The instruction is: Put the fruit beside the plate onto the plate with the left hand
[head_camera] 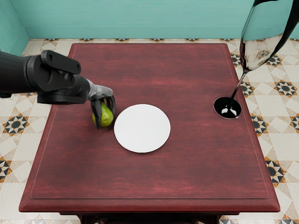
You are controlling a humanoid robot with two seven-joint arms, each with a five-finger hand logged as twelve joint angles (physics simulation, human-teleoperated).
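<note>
A green pear [106,116] lies on the dark red table just left of a white round plate [142,128]. My left hand [103,110] reaches in from the left edge, and its dark fingers [97,115] curl down around the pear, partly hiding it. The pear sits at table level beside the plate's left rim. The plate carries nothing. No right hand shows.
A tall shiny wine glass [258,44] stands at the right, its black round base [227,107] on the table near the right edge. The red table [187,172] is framed by patterned floor tiles and a teal wall behind.
</note>
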